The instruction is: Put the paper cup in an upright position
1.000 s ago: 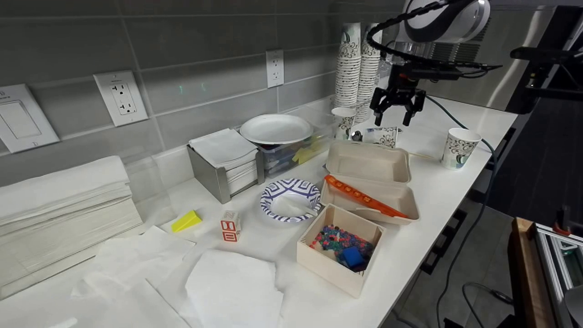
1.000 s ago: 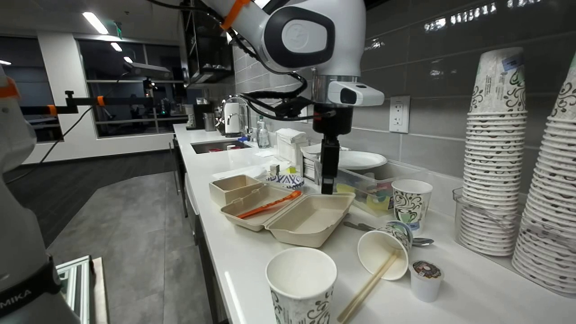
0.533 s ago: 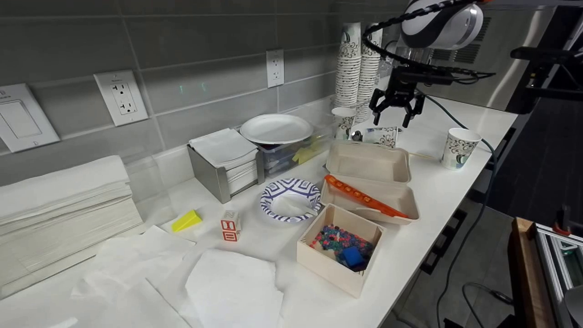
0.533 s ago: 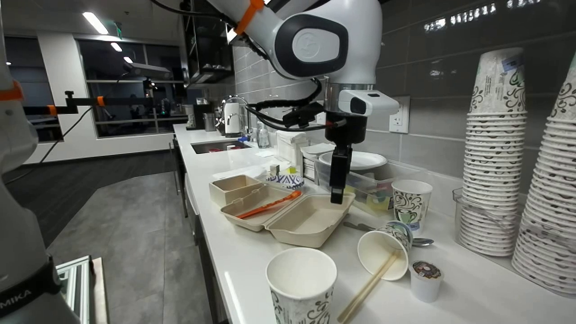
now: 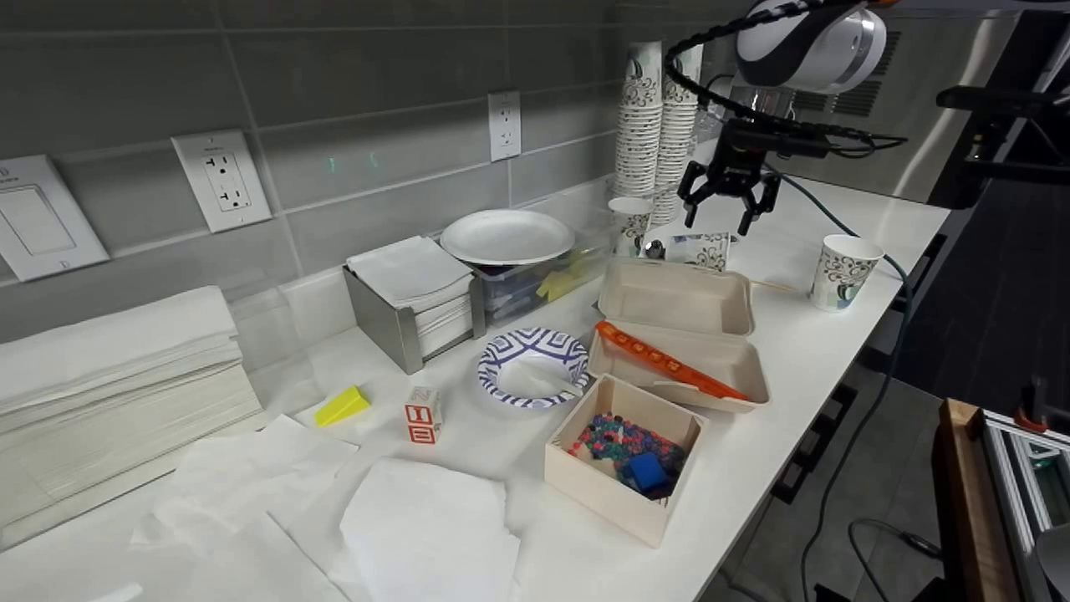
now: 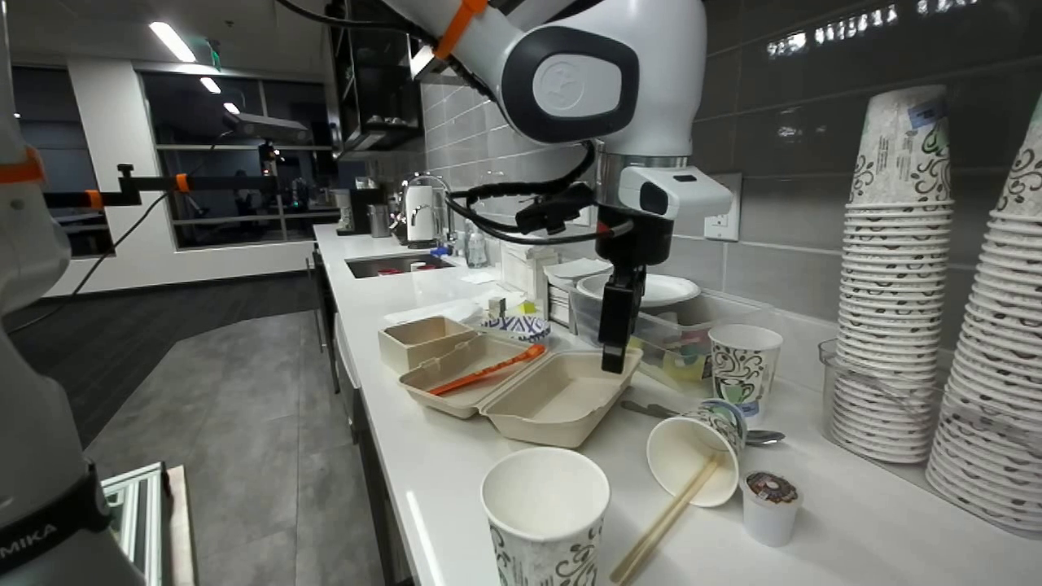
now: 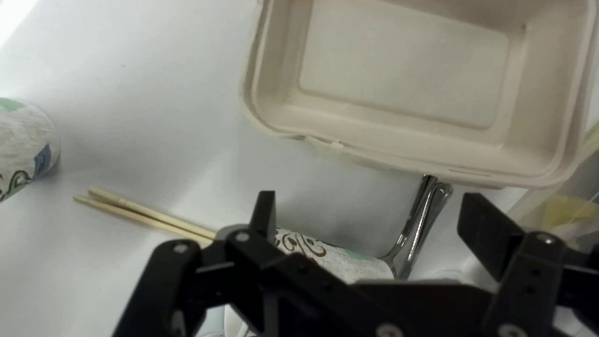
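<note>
- Hanging above the white countertop (image 6: 448, 464), the Robotiq gripper (image 5: 717, 224) has its two fingers spread wide, with nothing held between them.
- The paper cup (image 6: 688, 448) lies on its side on the counter, lower than the fingertips. In the wrist view it sits toward the bottom of the picture, while the beige clamshell container (image 7: 402, 65) fills much of the top; the coming move probably calls for a shift away from the container as well as a descent.
- Its long axis runs roughly from finger to finger, base toward the metal cutlery (image 7: 431, 206), mouth toward the wooden chopsticks (image 7: 154, 217). As the fingers stand, they would likely press on rim and base; a turn of the wrist should suit a grip across the body.
- In an exterior view the mouth shows, with the chopsticks reaching into it and a coffee pod (image 6: 772, 521) just beside the rim; whether those two touch is unclear.
- In an exterior view only the printed side (image 5: 699, 249) shows, but the gap between the fingers is plain.
- The wrist view lines up axis and fingers from above, though the linkage covers much of the cup.
</note>
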